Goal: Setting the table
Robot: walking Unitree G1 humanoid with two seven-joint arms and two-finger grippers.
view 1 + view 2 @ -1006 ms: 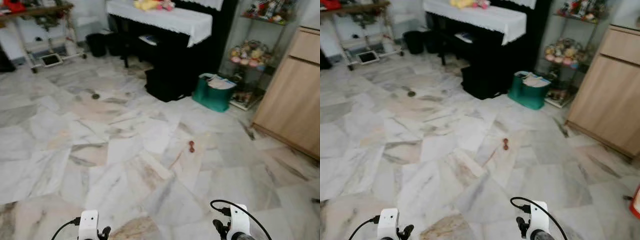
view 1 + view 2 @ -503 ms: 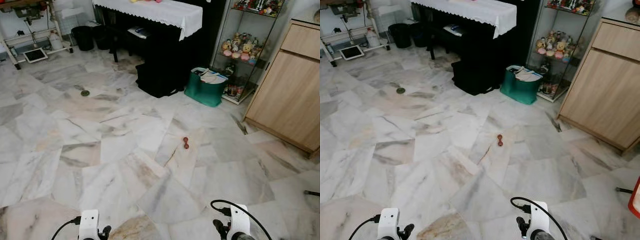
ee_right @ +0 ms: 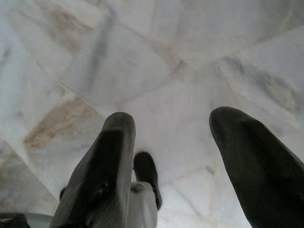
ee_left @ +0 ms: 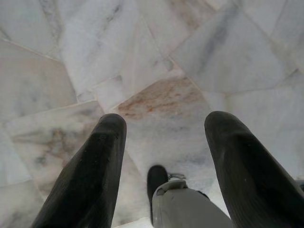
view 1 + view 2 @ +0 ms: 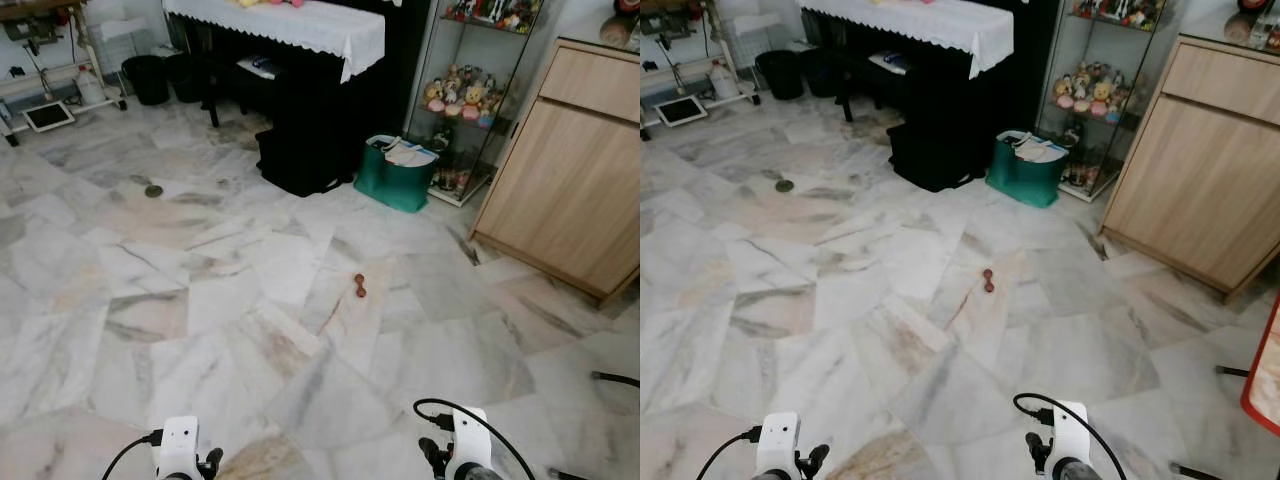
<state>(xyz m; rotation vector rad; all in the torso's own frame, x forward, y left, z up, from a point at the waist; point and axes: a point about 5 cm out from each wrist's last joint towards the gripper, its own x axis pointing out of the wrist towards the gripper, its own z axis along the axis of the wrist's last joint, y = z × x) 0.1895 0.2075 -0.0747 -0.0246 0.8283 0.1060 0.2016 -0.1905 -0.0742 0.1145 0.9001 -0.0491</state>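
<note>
Table-setting things are not to be seen; veined marble floor (image 5: 200, 300) spreads ahead, a small red dumbbell-shaped toy (image 5: 359, 286) at 12 o'clock, green bag (image 5: 395, 175) by the black piano (image 5: 300, 90). Left gripper (image 4: 164, 142) and right gripper (image 3: 173, 142) hang with fingers wide apart, empty. The view has swung right since before.

Both grippers high over the marble floor

The left gripper (image 4: 164, 124) and the right gripper (image 3: 173, 119) hang pointing down at the pale veined marble floor (image 5: 250, 300), jaws spread wide, bare tile showing between them.
</note>
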